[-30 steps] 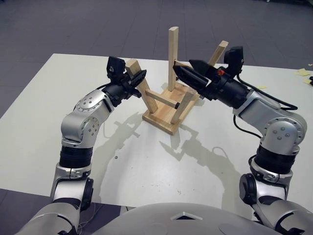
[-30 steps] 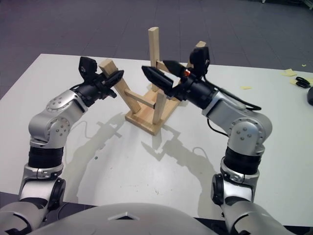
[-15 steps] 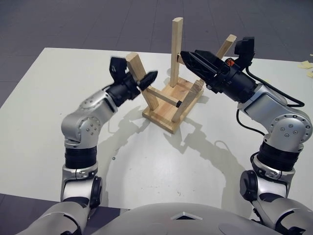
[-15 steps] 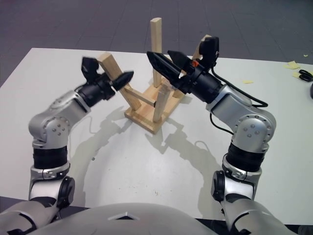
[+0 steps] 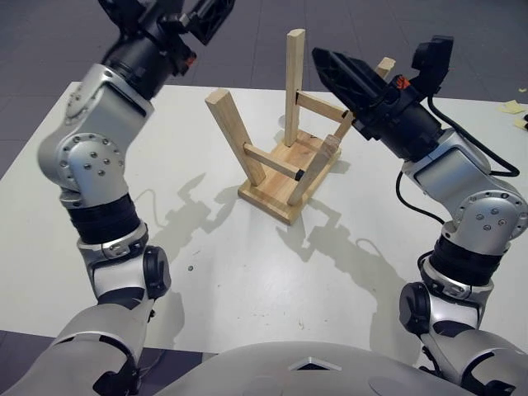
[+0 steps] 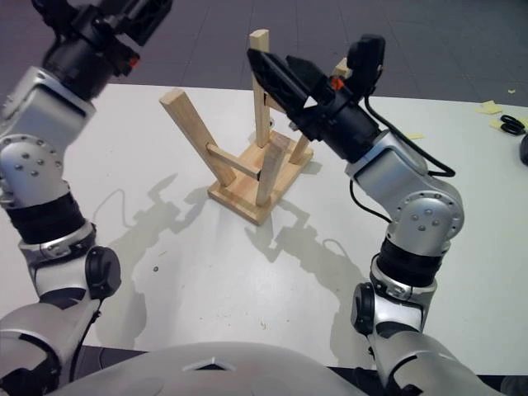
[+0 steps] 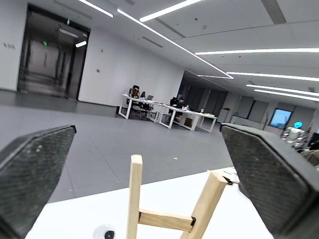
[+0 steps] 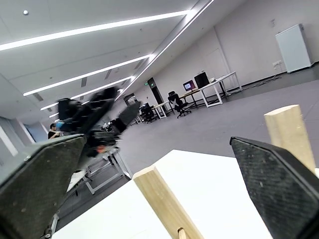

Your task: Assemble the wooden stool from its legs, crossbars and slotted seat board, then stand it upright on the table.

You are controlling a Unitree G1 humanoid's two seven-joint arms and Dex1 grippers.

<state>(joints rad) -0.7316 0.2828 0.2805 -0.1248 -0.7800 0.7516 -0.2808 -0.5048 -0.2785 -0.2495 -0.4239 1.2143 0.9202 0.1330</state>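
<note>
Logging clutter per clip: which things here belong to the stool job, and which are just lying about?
Job: wooden stool, upside down on the table.
Lying about: yellow paper scraps, a small dark item near the table's right edge.

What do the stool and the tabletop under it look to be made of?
Stool: pale, unpainted wood, apparently bare or lightly finished. Grain lines and square-sawn ends show on the legs and seat board. Table: smooth, matte white top, possibly laminate or painted board. Its core cannot be seen.
</note>
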